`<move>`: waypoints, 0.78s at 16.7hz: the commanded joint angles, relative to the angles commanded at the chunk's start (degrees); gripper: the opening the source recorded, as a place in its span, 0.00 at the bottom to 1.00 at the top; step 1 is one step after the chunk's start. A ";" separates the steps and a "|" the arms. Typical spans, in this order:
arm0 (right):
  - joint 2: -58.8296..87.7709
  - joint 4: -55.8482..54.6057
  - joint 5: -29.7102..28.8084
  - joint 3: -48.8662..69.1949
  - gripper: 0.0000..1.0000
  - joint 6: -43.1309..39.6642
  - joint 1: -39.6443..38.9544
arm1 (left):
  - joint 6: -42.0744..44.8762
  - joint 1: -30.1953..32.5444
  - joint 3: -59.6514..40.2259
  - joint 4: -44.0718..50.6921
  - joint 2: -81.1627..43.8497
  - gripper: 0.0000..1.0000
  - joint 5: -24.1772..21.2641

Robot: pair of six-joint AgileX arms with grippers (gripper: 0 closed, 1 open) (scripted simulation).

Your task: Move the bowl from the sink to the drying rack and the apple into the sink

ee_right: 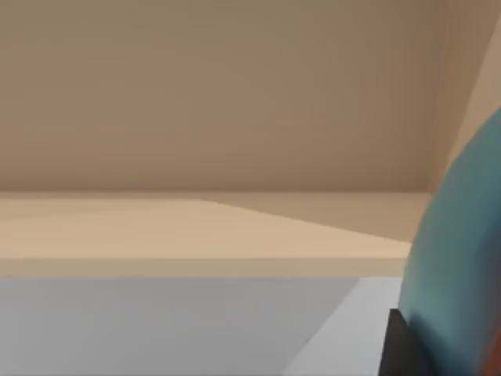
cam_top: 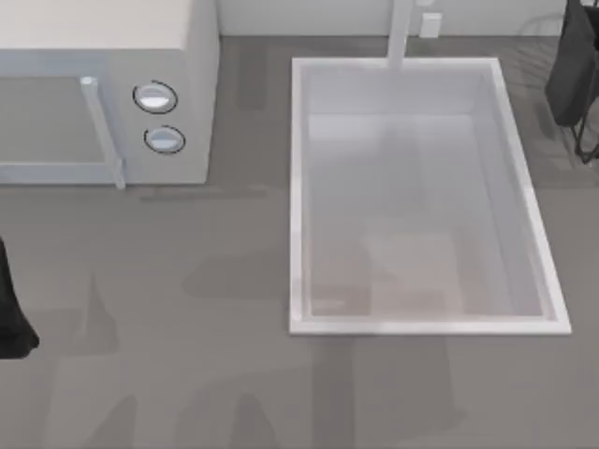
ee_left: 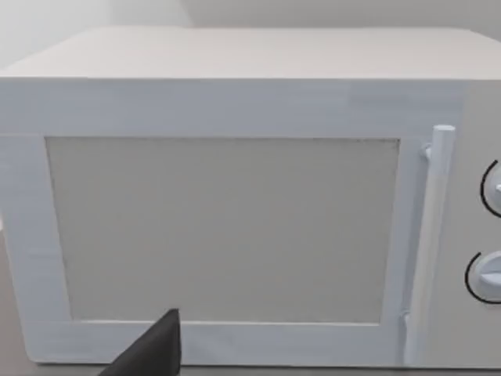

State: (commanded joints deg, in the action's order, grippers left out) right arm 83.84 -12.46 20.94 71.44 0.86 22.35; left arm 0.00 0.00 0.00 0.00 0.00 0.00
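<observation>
Grey countertop (cam_top: pixel 187 374) is closest to me. At roughly 8 o'clock on its edge the left arm (cam_top: pixel 11 313) sits parked, just a dark shape poking in. The left gripper (ee_left: pixel 149 352) shows as one dark tip in its wrist view, facing the microwave door, and honestly I can't tell whether it's wide or narrow.

Going back a bit, the sink (cam_top: pixel 421 325) takes up the 3 o'clock side, a big white recessed basin with a raised rim. Its pale floor is in plain sight. The white faucet post (cam_top: pixel 401 33) stands at the far rim, around 1 o'clock.

Over at 10 o'clock is the white microwave (cam_top: pixel 103 37), with its bar handle (cam_top: pixel 101 131) and two round knobs (cam_top: pixel 155 97) beside the door.

Furthest off, at 2 o'clock in the corner, is the drying rack (cam_top: pixel 573 65). In the right wrist view the blue bowl (ee_right: pixel 462 251) is right up against a dark bit of the right gripper (ee_right: pixel 395 348), with beige surfaces behind. Whether it's actually clamped on the bowl, can't tell.
</observation>
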 joint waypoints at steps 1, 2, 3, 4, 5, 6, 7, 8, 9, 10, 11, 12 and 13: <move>2.25 -3.82 -0.49 -1.39 0.00 -0.03 -0.40 | 0.00 0.00 0.00 0.00 0.00 1.00 0.00; 4.54 -7.86 -1.00 -2.90 0.00 -0.06 -0.85 | 0.00 0.00 0.00 0.00 0.00 1.00 0.00; 6.80 -12.00 -1.54 -4.52 0.00 -0.08 -1.35 | 0.00 0.00 0.00 0.00 0.00 1.00 0.00; 9.00 -16.11 -2.09 -6.20 0.00 -0.10 -1.86 | 0.00 0.00 0.00 0.00 0.00 1.00 0.00; 11.08 -20.07 -2.64 -7.91 0.00 -0.11 -2.39 | 0.00 0.00 0.00 0.00 0.00 1.00 0.00; 13.01 -23.78 -3.18 -9.58 0.00 -0.11 -2.91 | 0.00 0.00 0.00 0.00 0.00 1.00 0.00; 14.74 -27.06 -3.68 -11.14 0.00 -0.10 -3.40 | 0.00 0.00 0.00 0.00 0.00 1.00 0.00; 16.23 -29.81 -4.14 -12.54 0.00 -0.07 -3.85 | 0.00 0.00 0.00 0.00 0.00 1.00 0.00; 17.44 -31.96 -4.52 -13.71 0.00 -0.02 -4.23 | 0.00 0.00 0.00 0.00 0.00 1.00 0.00; 18.35 -33.48 -4.81 -14.61 0.00 0.02 -4.52 | 0.00 0.00 0.00 0.00 0.00 1.00 0.00; 18.94 -34.42 -5.00 -15.19 0.00 0.05 -4.71 | 0.00 0.00 0.00 0.00 0.00 1.00 0.00; 19.12 -34.70 -5.06 -15.37 0.00 0.07 -4.77 | 0.00 0.00 0.00 0.00 0.00 1.00 0.00; 19.12 -34.70 -5.06 -15.37 0.00 0.07 -4.77 | 0.00 0.00 0.00 0.00 0.00 1.00 0.00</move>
State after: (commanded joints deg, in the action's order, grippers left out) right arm 102.96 -47.16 15.88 56.07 0.93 17.58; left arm 0.00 0.00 0.00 0.00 0.00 0.00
